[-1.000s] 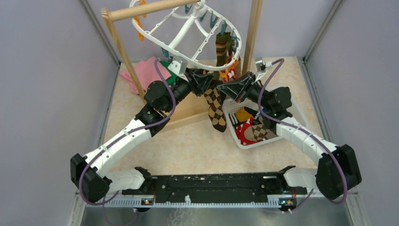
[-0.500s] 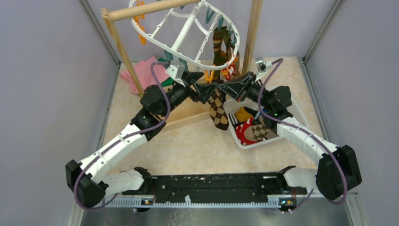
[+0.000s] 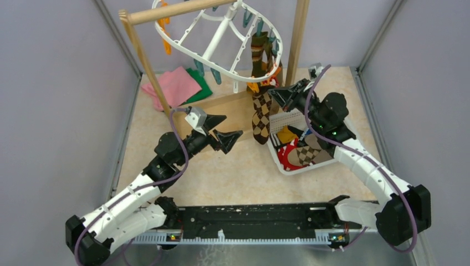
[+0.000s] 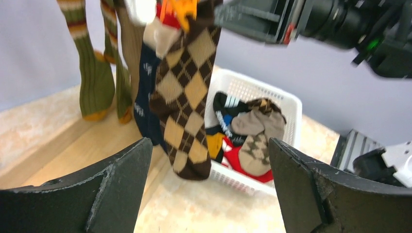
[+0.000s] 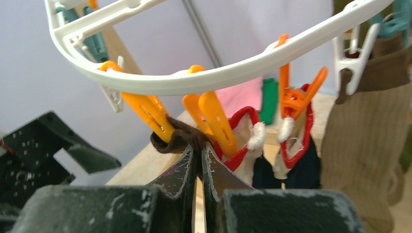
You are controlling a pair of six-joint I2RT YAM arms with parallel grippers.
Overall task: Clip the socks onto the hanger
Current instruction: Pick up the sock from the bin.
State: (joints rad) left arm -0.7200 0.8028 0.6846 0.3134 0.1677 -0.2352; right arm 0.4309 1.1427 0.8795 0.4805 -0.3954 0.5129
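Note:
The white oval hanger (image 3: pixel 220 71) hangs from the wooden pole. A brown argyle sock (image 3: pixel 260 119) dangles from its near rim (image 5: pixel 194 80), its cuff (image 5: pixel 177 138) pinched in an orange clip (image 5: pixel 216 121). My right gripper (image 3: pixel 273 94) is shut on that cuff (image 5: pixel 199 147) just under the clip. My left gripper (image 3: pixel 229 126) is open and holds nothing; it hangs over the table to the left of the argyle sock (image 4: pixel 187 92). Brown-green striped socks (image 4: pixel 94 77), a navy sock (image 4: pixel 145 92) and red-and-white socks (image 5: pixel 243 141) hang beside it.
A white perforated basket (image 3: pixel 285 119) with several loose socks (image 3: pixel 296 152) sits under my right arm. The rack's wooden base board (image 3: pixel 221 108) and posts (image 3: pixel 296 39) stand behind the grippers. Folded pink (image 3: pixel 174 86) and green (image 3: pixel 200 84) cloths lie at the back left.
My left gripper has opened and drawn back toward the near left, away from the hanger's rim. The right gripper has stayed shut on the argyle sock's cuff and shifted slightly back.

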